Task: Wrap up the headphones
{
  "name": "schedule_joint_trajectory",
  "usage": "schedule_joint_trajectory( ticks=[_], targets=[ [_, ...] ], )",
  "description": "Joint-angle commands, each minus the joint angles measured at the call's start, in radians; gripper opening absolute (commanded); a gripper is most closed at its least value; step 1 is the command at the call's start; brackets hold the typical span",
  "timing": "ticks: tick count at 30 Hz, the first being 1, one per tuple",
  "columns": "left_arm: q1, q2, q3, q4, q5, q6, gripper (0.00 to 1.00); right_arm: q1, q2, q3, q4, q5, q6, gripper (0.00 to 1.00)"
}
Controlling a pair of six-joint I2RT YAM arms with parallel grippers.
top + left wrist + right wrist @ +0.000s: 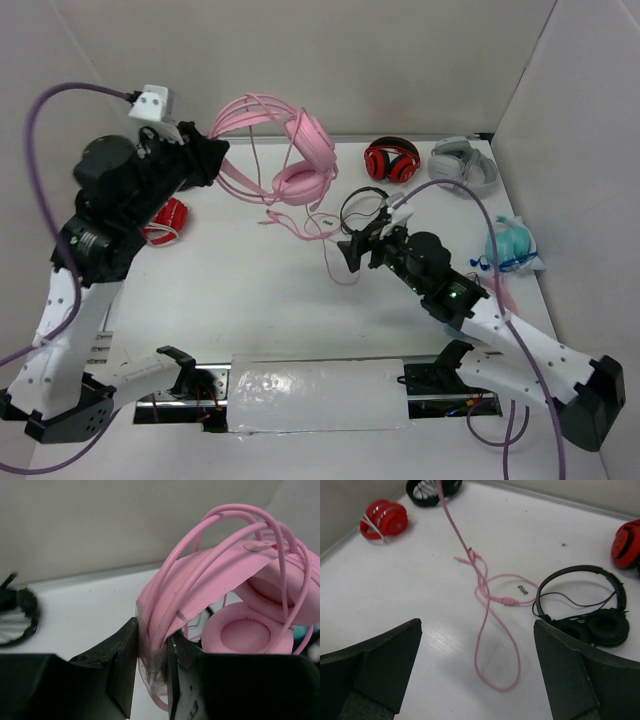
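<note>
The light-pink headphones [300, 160] hang above the table's back, cups low and wire headband pointing left. My left gripper [215, 155] is shut on the headband and several turns of pink cable; in the left wrist view the jaws [152, 650] pinch the band, with the cups [247, 632] to the right. The loose end of the pink cable [300, 225] trails down onto the table and forms a loop [492, 630]. My right gripper [352, 250] is open and empty, held well above the table, pointing toward the cable.
Thin black wired headphones [362, 205] lie right beside the cable loop [592, 615]. Red-and-black headphones [392, 160] and a grey headset [463, 162] sit at the back right. A red headset [165, 222] lies left. A teal bag [512, 248] lies right.
</note>
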Motion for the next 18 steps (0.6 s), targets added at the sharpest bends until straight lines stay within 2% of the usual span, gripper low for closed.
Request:
schedule_joint_trajectory(
  ticks=[1,4,5,8,10,14,15,17,18],
  targets=[
    [-0.002,-0.073,0.128,0.169,0.312,0.060,0.00,-0.009,0.067,-0.076,0.225,-0.132,-0.063,1.00],
    [-0.003,-0.070,0.197,0.111,0.425,0.066,0.00,-0.012,0.156,-0.115,0.370,-0.217,-0.160,1.00],
    [-0.003,-0.070,0.205,0.111,0.426,0.061,0.00,-0.010,0.196,-0.103,0.387,-0.304,-0.189,1.00],
    [-0.003,-0.057,0.228,0.096,0.459,0.067,0.00,-0.009,0.265,-0.078,0.473,-0.424,-0.205,1.00],
    [-0.003,-0.050,0.227,0.080,0.507,0.076,0.00,-0.001,0.314,-0.061,0.554,-0.429,-0.189,1.00],
    [-0.005,-0.042,0.217,0.071,0.549,0.078,0.00,-0.003,0.376,-0.056,0.750,-0.277,-0.133,1.00],
    [-0.005,-0.040,0.214,0.064,0.557,0.083,0.00,-0.009,0.382,-0.052,0.786,-0.280,-0.127,1.00],
    [-0.005,-0.043,0.194,0.066,0.569,0.084,0.00,-0.016,0.380,-0.015,0.775,-0.356,-0.139,1.00],
    [-0.005,-0.043,0.187,0.068,0.574,0.087,0.00,-0.015,0.379,0.002,0.734,-0.457,-0.143,1.00]
  ],
)
